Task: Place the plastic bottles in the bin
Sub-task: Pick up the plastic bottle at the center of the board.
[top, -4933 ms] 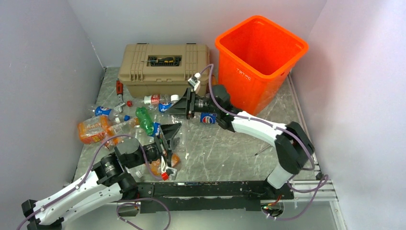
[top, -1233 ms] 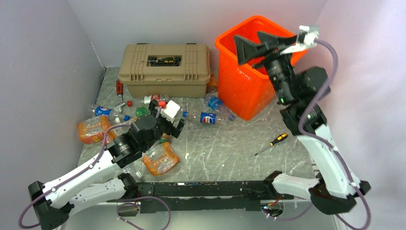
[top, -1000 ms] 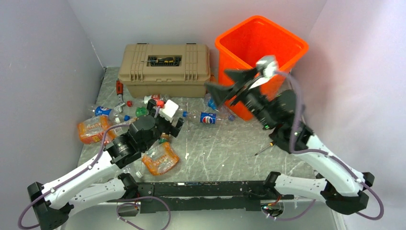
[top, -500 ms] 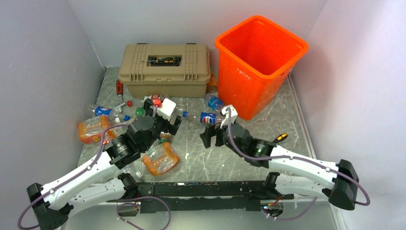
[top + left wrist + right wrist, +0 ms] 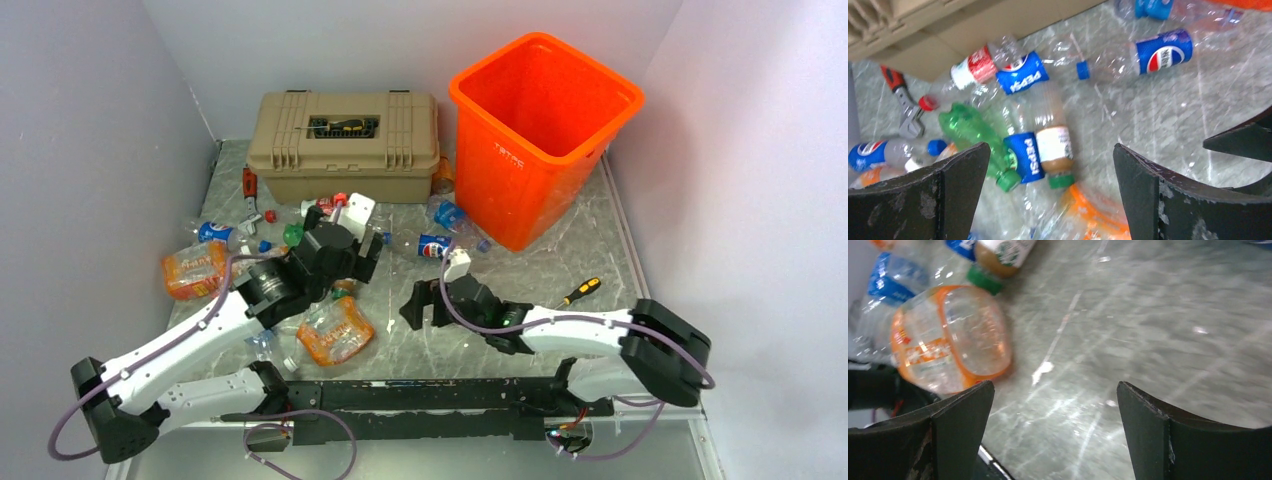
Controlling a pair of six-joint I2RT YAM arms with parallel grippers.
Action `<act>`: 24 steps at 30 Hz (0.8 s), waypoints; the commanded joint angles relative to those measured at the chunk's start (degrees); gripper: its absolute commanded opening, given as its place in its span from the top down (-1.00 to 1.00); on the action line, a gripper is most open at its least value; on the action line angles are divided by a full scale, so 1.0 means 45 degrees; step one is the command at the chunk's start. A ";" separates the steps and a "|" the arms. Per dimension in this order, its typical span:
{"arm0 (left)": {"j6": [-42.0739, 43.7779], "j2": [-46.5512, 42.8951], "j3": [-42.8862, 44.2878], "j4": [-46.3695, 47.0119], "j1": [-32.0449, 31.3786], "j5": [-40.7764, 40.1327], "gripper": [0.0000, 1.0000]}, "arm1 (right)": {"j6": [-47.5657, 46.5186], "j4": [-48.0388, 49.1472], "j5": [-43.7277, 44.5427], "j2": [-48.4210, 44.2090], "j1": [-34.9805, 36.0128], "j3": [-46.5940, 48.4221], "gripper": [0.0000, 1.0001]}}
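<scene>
Change, right arm: a second ago it was raised beside the bin (image 5: pixel 520 180); it now lies low across the table (image 5: pixel 500 270), with the right gripper (image 5: pixel 1050 390) pointing toward 9 o'clock.
Change, left arm: it has slid toward 12 o'clock, so the left gripper (image 5: pixel 1050 150) hangs over the heap.
Right jaws: spread wide and empty; a large orange-wrapped bottle (image 5: pixel 950 352) lies ahead by the left finger, untouched.
Left jaws: spread wide and empty.
Plastic bottles (image 5: pixel 300 235): scattered at 9 to 10 o'clock; a green bottle (image 5: pixel 975 135) and a brown-filled bottle (image 5: pixel 1053 142) lie under the left gripper, and a Pepsi bottle (image 5: pixel 1148 52) lies nearer the bin.
Bin: upright at 1 o'clock.
Surroundings: a tan toolbox (image 5: pixel 345 150) at 11 o'clock, right behind the heap; a red-handled wrench (image 5: pixel 900 100) beside it; a yellow-handled screwdriver (image 5: pixel 578 292) at 4 o'clock.
</scene>
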 commanded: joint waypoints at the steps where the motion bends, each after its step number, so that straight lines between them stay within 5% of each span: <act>1: -0.1084 -0.1360 0.0332 -0.2018 0.0044 -0.1269 -0.99 | -0.0091 0.4040 -0.3453 0.1764 0.0216 0.0474 -0.95; 6: 0.0817 -0.3226 -0.0532 -0.0060 0.0073 -0.2018 -0.99 | -0.0725 0.4994 -0.4715 0.4190 0.0689 0.2085 -0.86; 10: 0.0482 -0.4215 -0.1807 0.0781 0.0284 -0.1602 -0.97 | -0.1201 0.4654 -0.4392 0.5076 0.0764 0.3159 -0.82; 17: -0.0186 -0.3843 -0.1380 -0.0508 0.0583 -0.1144 -0.93 | -0.2408 0.3001 -0.3823 0.6593 0.0765 0.5206 -0.77; 24: -0.0137 -0.3809 -0.1373 -0.0471 0.0628 -0.0661 -0.90 | -0.2417 0.2338 -0.3729 0.7901 0.0767 0.6085 -0.47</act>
